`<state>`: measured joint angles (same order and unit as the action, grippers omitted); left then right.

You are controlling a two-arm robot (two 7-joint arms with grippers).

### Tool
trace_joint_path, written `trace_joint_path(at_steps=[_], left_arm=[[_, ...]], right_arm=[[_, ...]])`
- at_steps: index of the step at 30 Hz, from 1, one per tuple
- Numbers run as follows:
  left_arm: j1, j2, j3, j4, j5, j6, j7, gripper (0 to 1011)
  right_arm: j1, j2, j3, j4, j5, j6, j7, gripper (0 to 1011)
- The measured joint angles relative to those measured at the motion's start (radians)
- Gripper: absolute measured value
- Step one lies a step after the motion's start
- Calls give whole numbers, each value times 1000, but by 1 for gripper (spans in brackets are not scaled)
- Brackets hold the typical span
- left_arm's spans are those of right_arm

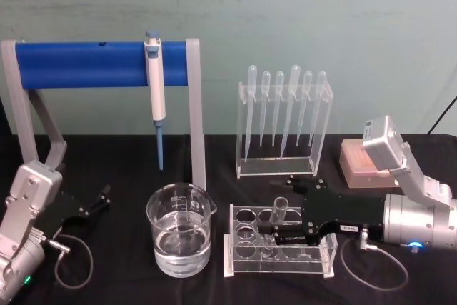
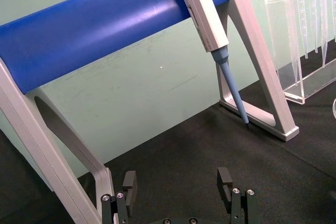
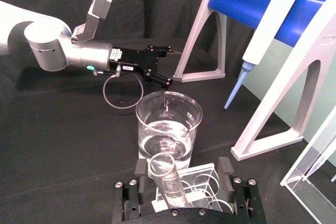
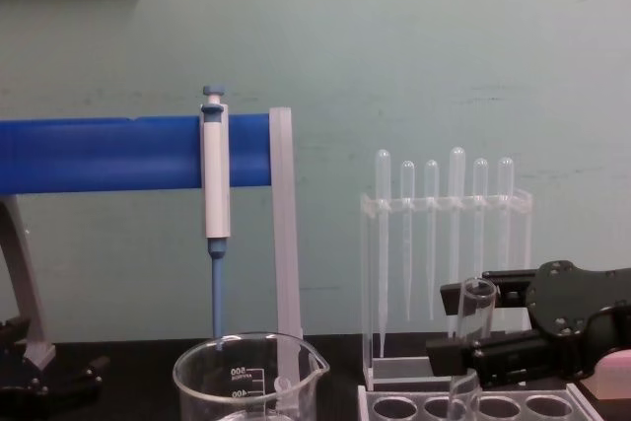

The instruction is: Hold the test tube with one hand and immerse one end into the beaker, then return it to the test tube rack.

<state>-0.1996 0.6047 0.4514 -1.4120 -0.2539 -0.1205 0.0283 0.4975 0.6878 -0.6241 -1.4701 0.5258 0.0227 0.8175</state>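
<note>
The right gripper [image 1: 280, 228] has its fingers [image 3: 139, 169] spread apart on either side of the test tube [image 1: 277, 221], not closed on the glass. The tube stands upright in a hole of the clear tube rack [image 1: 282, 251] on the bench [image 1: 121, 276], its open rim above the rack's top plate. Just left of the rack sits the beaker [image 1: 179, 228], partly filled with clear liquid. The left gripper [image 1: 101, 198] rests low at the near left with its fingers [image 2: 224, 182] apart, holding nothing. Farther back, a white-and-blue pipettor [image 1: 155, 98] hangs from a blue bar stand [image 1: 93, 63], and plastic pipettes stand in a clear holder [image 1: 282, 123].
</note>
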Motion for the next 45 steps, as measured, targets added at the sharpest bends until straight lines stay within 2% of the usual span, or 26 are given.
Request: trace_joint_path(at_steps=[7,16,19,20,22,25,30,31,32,35,38,42,43,45], left_arm=[[0,0,0,0,0,0,0,1000],[0,0,0,0,0,0,0,1000],[0,0,0,0,0,0,0,1000],[0,0,0,0,0,0,0,1000],[0,0,0,0,0,0,0,1000],[0,0,0,0,0,0,0,1000],[0,0,0,0,0,0,0,1000],[0,0,0,0,0,0,0,1000],[0,0,0,0,0,0,0,1000],[0,0,0,0,0,0,0,1000],[0,0,0,0,0,0,0,1000],[0,0,0,0,0,0,0,1000],[0,0,0,0,0,0,0,1000],[0,0,0,0,0,0,0,1000]], right_arm=[[-11,7,9,-29,-3,-21,-3,1002],[-46,31,57,-109,9,-55,-24,1002],[-71,45,94,-151,20,-69,-56,1002],[-71,45,94,-151,20,-69,-56,1002],[-101,47,126,-173,26,-79,-102,1002],[-132,41,156,-181,31,-84,-153,1002],[-207,7,212,-177,18,-92,-301,1002],[-216,1,218,-175,10,-92,-327,1002],[-236,-13,230,-173,-10,-92,-383,1002],[-261,-37,243,-168,-42,-92,-461,1002],[-294,-83,255,-156,-107,-85,-590,1002],[-312,-127,261,-133,-144,-75,-674,1002],[-318,-148,263,-121,-159,-70,-708,1002],[-320,-165,263,-108,-171,-67,-731,1002]])
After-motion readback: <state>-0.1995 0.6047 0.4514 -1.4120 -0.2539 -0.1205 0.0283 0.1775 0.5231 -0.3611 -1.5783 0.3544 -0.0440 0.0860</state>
